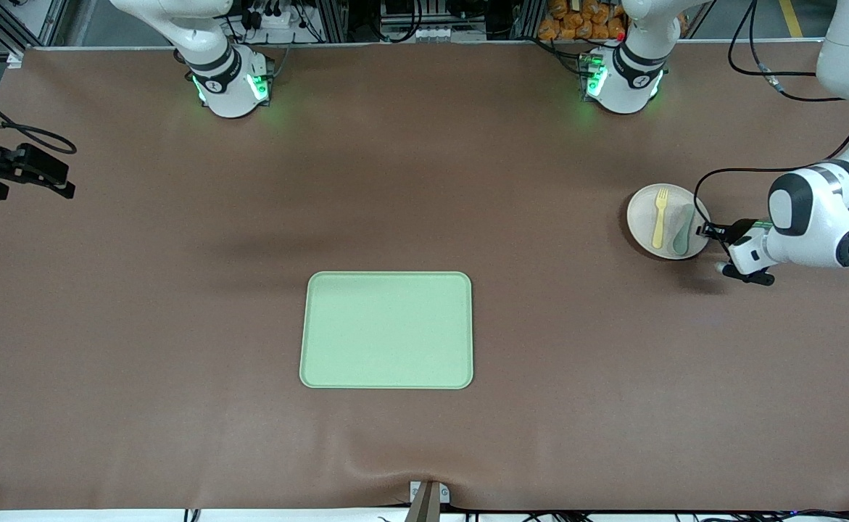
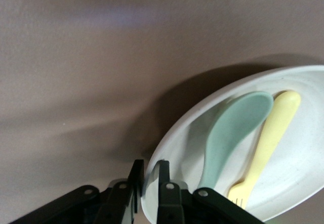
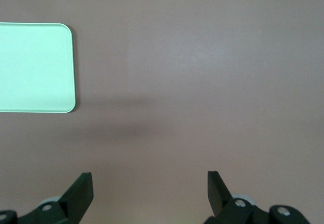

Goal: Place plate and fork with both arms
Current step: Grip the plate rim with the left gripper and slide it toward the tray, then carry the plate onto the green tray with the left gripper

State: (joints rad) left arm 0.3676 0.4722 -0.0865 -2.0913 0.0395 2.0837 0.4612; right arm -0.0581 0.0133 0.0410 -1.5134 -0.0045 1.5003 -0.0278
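At left-arm end, left gripper (image 2: 148, 183) jaws pinch plate (image 2: 304, 173) rim, part hidden; right gripper (image 3: 150, 193) jaws spread.

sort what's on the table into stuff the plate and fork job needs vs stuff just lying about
For the job: plate, fork lying on it, left gripper shut on the plate's rim, right gripper open over bare table.

Lying about: grey-green spoon on the plate, green tray.
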